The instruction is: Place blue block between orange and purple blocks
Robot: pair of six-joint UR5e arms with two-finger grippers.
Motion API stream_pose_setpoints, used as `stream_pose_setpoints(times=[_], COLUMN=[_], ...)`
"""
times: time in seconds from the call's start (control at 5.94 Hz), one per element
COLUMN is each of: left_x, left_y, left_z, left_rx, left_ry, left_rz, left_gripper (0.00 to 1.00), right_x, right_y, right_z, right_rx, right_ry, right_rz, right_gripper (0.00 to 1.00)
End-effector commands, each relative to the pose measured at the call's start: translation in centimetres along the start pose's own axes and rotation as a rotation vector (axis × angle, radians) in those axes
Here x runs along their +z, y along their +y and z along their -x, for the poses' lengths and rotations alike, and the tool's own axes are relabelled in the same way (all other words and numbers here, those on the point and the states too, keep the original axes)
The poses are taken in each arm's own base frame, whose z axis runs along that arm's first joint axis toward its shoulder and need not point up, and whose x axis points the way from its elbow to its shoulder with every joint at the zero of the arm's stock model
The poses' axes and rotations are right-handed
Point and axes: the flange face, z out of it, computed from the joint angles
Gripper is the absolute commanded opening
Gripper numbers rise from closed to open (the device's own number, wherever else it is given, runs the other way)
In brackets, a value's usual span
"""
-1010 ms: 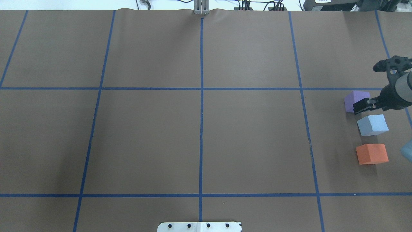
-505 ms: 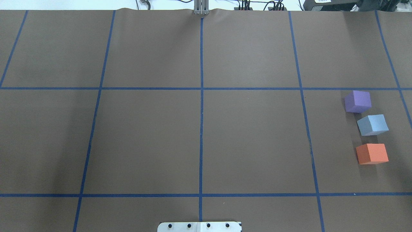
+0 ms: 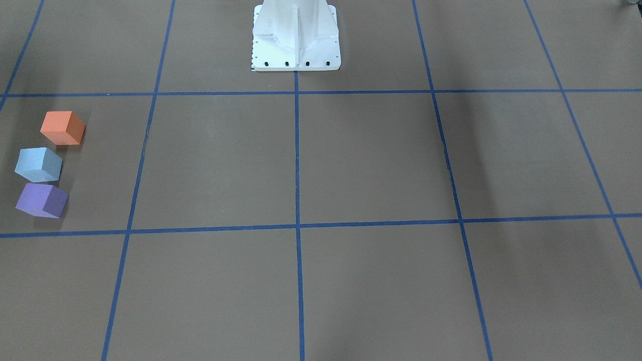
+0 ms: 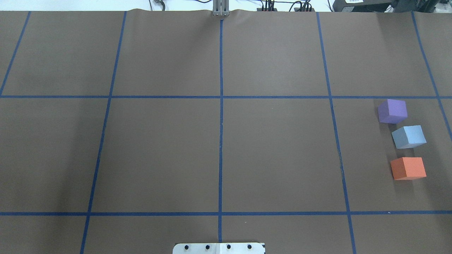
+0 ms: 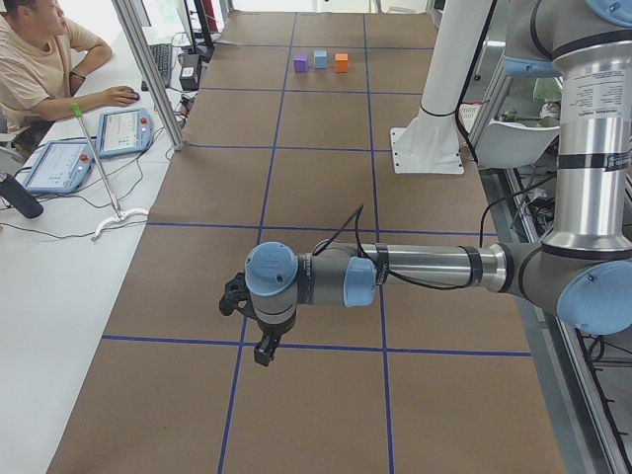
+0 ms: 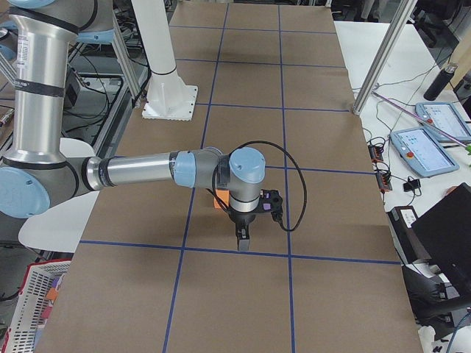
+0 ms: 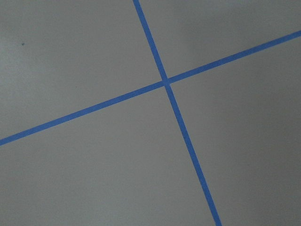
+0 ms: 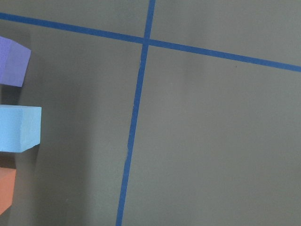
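No words, numbers or signs can be read on anything here; the tablet screens are too small.

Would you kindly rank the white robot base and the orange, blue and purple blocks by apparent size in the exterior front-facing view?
1. White robot base, clearly largest.
2. Purple block, blue block and orange block: nearly alike; purple looks marginally bigger, perhaps only from sitting nearest the camera.

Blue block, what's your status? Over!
Left gripper, right gripper: open or shut, cannot tell. Blue block sits between purple block and orange block, ungripped. Nothing in the way.
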Motion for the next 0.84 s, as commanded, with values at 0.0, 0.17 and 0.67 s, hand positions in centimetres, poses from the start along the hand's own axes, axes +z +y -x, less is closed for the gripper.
stream_pose_setpoints(times=[0.0,0.17,0.67], left_x=[0.10,0.10,0.54], left_y=[0.16,0.16,0.95], left_z=[0.00,0.00,0.12], left_rx=[0.000,0.000,-0.010], left_ry=[0.003,0.003,0.009], left_rz=[0.001,0.001,0.009], left_gripper=[1.00,1.00,1.00], right_x=[0.60,0.56,0.55], right_y=[0.23,0.12,0.08], right_z=[-0.38,-0.43,-0.18], right_rx=[0.013,0.008,0.010], right_ry=[-0.010,-0.003,-0.020], right_rz=[0.014,0.011,0.009], right_gripper=[1.00,1.00,1.00])
